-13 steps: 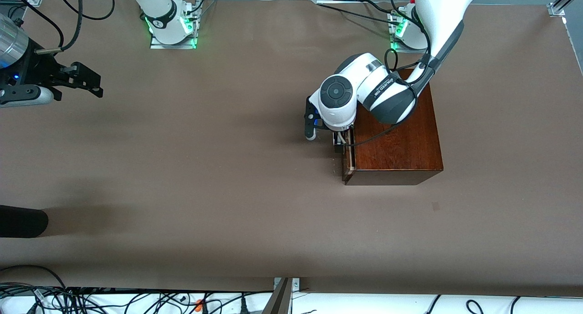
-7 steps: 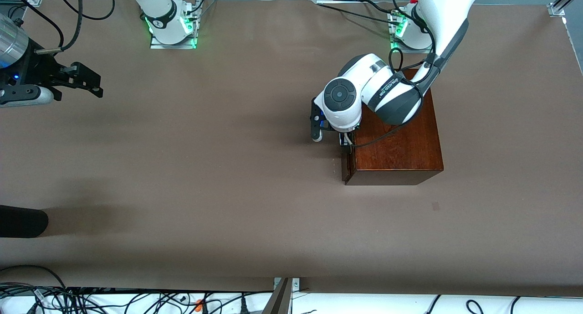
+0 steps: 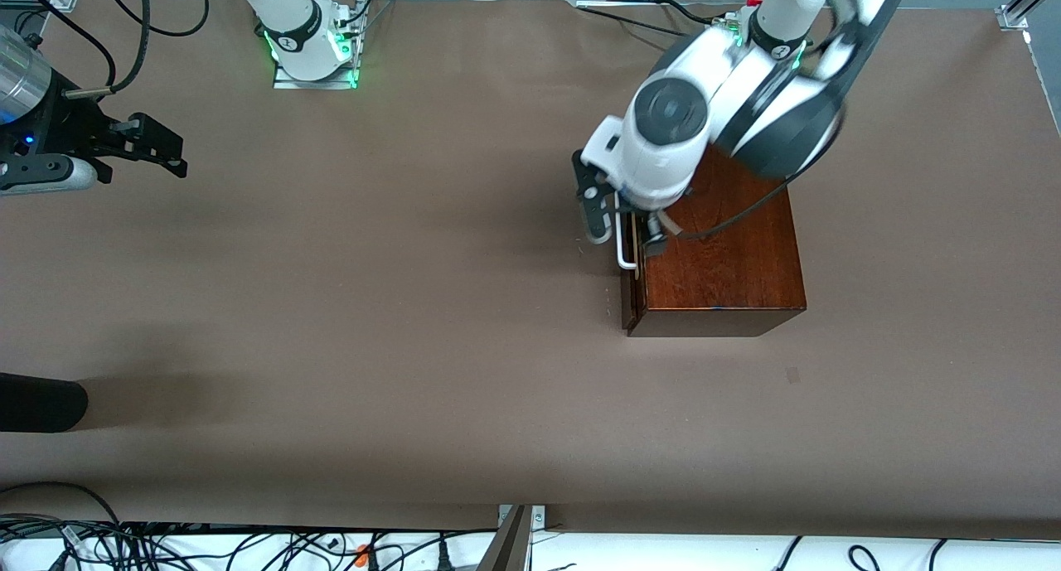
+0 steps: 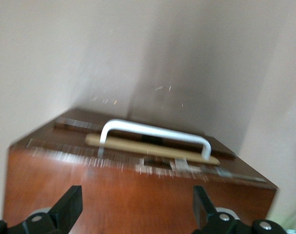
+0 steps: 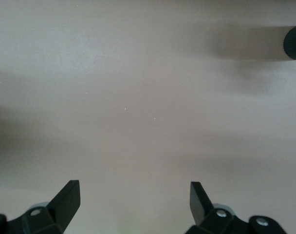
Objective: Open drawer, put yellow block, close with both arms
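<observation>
Evidently the left gripper (image 3: 623, 235) had risen from the white handle (image 3: 626, 244) since a second before; its fingers (image 4: 70, 207) stood wide apart above the wooden box (image 3: 717, 248), the handle lying free just below and between them. The drawer (image 3: 630, 293), already almost flush a second earlier, still sat pushed in under that hand. The yellow block showed in no view, so it was probably shut inside. The right gripper (image 3: 157, 148) waited with its fingers spread over bare table (image 3: 373, 322), well apart from the box. By this reading the task looked nearly finished.
</observation>
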Available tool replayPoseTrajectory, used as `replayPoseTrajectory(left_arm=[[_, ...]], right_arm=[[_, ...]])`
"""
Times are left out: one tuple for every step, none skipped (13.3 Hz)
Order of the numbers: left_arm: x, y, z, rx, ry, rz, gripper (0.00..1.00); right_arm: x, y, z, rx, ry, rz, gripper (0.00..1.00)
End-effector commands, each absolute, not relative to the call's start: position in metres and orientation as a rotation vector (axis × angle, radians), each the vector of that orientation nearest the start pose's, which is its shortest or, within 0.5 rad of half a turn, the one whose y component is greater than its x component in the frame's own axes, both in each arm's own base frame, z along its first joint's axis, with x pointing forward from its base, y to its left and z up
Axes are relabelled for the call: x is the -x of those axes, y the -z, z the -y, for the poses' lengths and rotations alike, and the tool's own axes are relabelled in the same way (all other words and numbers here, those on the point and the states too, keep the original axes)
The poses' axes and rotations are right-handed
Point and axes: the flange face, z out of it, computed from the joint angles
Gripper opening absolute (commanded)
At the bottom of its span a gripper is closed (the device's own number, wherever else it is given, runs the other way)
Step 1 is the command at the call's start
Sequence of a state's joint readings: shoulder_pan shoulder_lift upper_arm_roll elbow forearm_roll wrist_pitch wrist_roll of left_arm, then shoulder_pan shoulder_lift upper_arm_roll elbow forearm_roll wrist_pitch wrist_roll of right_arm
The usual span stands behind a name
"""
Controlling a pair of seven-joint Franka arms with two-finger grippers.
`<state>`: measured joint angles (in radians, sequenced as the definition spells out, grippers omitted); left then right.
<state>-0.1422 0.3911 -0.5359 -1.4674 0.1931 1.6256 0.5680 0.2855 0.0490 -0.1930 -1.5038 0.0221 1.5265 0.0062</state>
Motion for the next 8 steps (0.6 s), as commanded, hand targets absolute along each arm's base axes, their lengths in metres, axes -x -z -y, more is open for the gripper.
replayPoseTrajectory(left_arm=[[-0.553,-0.518,0.301,2.725,-0.326,-1.49,1.0],[-0.565,-0.532,0.271,2.765,-0.343,-1.399,1.0],[-0.575,-0.544,0.25,2.793,-0.325,-1.347,1.0],[-0.588,-0.553,0.222,2.819,-0.297,-1.281,1.0],[-0.598,-0.563,0.195,2.858,-0.263,-1.211,1.0],[-0.604,-0.575,0.179,2.882,-0.225,-1.165,1.0],[-0.61,-0.59,0.156,2.92,-0.169,-1.047,1.0],[-0.609,-0.602,0.135,2.959,-0.138,-0.851,1.0]], right_arm=[[-0.562,-0.631,-0.058,3.123,-0.022,0.11,1.0],[-0.562,-0.631,-0.057,3.123,-0.022,0.11,1.0],[-0.562,-0.631,-0.057,3.123,-0.019,0.11,1.0],[-0.562,-0.631,-0.057,3.125,-0.022,0.11,1.0],[-0.562,-0.631,-0.057,3.123,-0.022,0.112,1.0],[-0.562,-0.631,-0.057,3.123,-0.019,0.112,1.0],[-0.562,-0.631,-0.057,3.123,-0.019,0.114,1.0],[-0.563,-0.63,-0.056,3.123,-0.022,0.112,1.0]])
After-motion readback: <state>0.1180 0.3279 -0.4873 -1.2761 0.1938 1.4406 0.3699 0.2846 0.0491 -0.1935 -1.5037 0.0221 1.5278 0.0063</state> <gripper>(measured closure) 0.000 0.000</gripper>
